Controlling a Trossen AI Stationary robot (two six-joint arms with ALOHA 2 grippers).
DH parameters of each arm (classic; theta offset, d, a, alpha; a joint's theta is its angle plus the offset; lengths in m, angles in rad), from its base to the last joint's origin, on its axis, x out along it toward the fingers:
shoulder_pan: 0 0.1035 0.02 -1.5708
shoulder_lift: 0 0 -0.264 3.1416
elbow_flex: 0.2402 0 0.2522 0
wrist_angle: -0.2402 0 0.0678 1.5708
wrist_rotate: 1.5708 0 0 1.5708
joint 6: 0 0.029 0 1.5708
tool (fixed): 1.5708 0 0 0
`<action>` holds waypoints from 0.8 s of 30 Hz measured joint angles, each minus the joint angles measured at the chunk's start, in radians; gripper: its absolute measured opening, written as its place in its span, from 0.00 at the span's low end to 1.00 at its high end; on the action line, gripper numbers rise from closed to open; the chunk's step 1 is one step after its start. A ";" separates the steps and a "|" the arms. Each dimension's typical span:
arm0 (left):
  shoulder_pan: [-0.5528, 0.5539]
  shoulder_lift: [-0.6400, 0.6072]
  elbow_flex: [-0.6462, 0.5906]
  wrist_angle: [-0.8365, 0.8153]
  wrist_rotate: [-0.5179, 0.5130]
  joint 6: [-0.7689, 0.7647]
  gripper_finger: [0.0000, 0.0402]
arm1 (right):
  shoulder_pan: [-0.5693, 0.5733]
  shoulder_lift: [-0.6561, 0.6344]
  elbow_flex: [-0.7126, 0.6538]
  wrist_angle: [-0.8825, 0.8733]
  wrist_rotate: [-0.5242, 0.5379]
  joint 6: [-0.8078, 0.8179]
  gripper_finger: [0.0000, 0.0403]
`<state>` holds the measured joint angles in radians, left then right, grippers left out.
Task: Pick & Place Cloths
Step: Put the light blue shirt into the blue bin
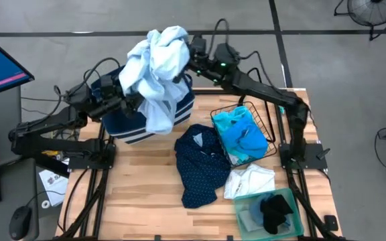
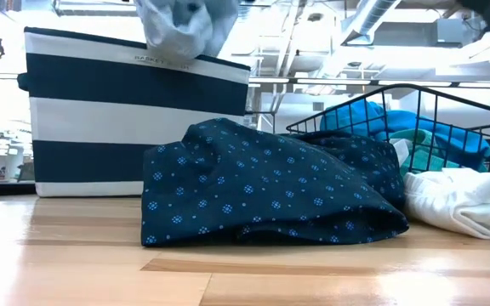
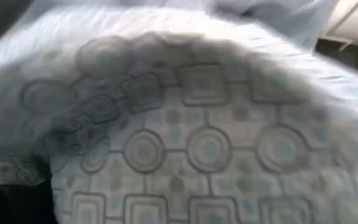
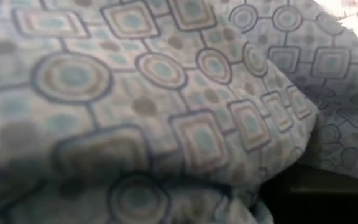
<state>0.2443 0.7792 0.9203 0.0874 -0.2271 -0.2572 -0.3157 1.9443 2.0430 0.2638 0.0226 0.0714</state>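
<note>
The pale blue cloth (image 1: 154,70) hangs soft, light and floppy above the striped bin (image 1: 179,104), held by the closed right pincer (image 1: 187,61) at its top bunch, while the left pincer (image 1: 131,100) is open beside it.

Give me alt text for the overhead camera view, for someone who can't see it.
Seen from above, both robot arms meet at a pale blue cloth bunched above a navy bin with white stripes at the table's far left. A dotted navy cloth lies mid-table beside a wire basket holding a turquoise cloth; nearer, a white cloth and a green tray containing a black cloth.
</note>
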 joint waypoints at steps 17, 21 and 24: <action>0.166 0.049 0.000 -0.377 -0.169 0.074 0.81 | -0.039 0.154 0.000 -0.369 0.004 0.060 0.13; 0.194 0.070 0.000 -0.386 -0.170 0.073 0.81 | -0.040 0.153 0.000 -0.494 0.007 0.056 0.25; 0.208 0.083 0.000 -0.387 -0.170 0.070 0.81 | -0.042 0.146 0.000 -0.587 0.012 0.058 0.35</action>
<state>0.4525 0.8626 0.9203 -0.3000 -0.3973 -0.1875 -0.3574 2.0906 2.0430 -0.3235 0.0343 0.1295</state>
